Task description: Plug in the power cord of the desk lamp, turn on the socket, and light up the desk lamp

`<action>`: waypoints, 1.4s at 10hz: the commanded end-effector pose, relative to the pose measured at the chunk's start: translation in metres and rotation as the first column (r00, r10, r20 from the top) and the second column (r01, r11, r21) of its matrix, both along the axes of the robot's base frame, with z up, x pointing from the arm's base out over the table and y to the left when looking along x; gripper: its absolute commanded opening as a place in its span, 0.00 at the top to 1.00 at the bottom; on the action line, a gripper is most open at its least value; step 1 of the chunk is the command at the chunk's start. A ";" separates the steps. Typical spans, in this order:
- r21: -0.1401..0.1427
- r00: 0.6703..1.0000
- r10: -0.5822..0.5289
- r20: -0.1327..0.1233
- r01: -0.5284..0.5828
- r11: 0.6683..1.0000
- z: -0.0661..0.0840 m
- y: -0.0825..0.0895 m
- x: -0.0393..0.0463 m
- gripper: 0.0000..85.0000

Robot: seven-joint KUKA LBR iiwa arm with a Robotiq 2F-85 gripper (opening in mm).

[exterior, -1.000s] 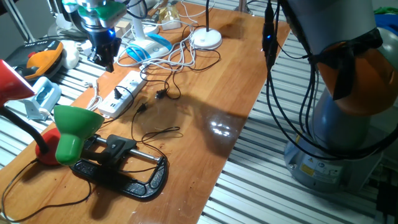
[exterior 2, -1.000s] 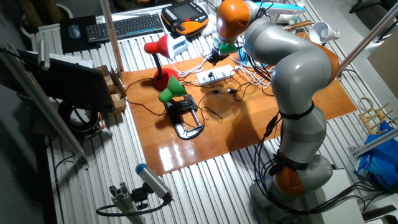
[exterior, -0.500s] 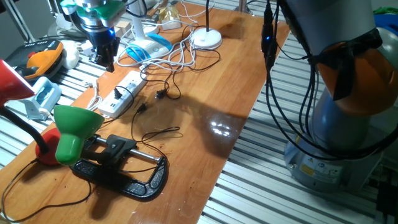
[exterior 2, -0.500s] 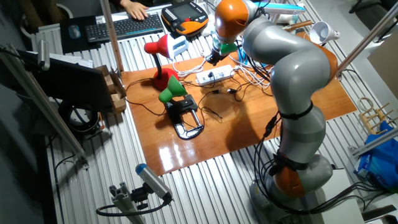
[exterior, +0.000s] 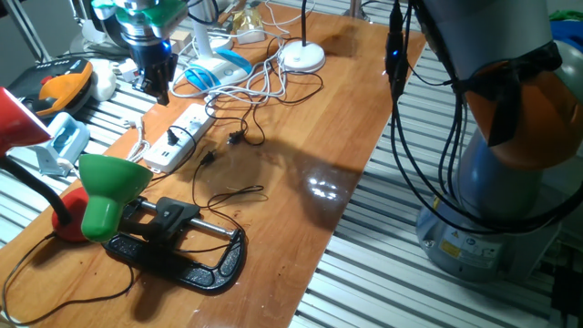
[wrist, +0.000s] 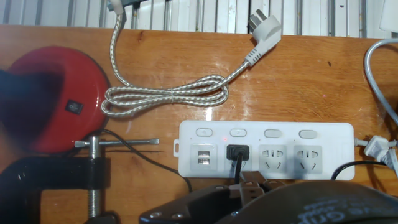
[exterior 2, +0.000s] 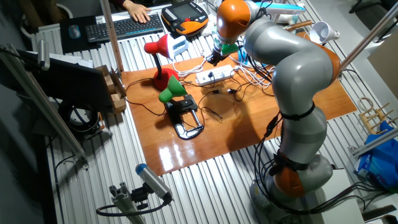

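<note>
End effector (exterior: 157, 80) hangs over the far-left end of the bench (exterior: 301, 155); in the hand view its dark body fills the bottom edge and the fingertips don't show clearly, but it's shut together, and it doesn't visibly hold anything. Directly below and just ahead of it is the socket (wrist: 266, 148), a white strip lying flat with its long axis running left-right across the hand view. A black plug (wrist: 237, 152) already sits in the second outlet from the left, its cord running down toward the hand. Above the outlets is a row of four switch buttons (wrist: 238, 132), one per outlet; a small red dot shows near the second one, though too small to say whether it's an indicator. Judgement: plugging in looks done, next is pressing the button above the occupied outlet, meaning a short shift along the strip's short axis, away from the hand, then down. Beyond the strip, a braided cord (wrist: 168, 96) with a loose white plug (wrist: 261, 31) lies unplugged on the bench. Left of that is the red lamp base (wrist: 59, 99), with a black clamp (wrist: 56, 186) nearer. The green lamp (exterior: 107, 187) doesn't look lit.
</note>
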State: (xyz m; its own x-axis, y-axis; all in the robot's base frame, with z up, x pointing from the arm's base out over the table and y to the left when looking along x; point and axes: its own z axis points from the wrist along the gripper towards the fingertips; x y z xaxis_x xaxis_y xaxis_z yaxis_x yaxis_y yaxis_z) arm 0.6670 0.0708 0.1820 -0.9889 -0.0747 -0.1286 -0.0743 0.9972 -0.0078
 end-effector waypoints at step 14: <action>0.078 0.998 -0.055 0.011 0.054 0.995 -0.009 0.001 -0.0001 1.00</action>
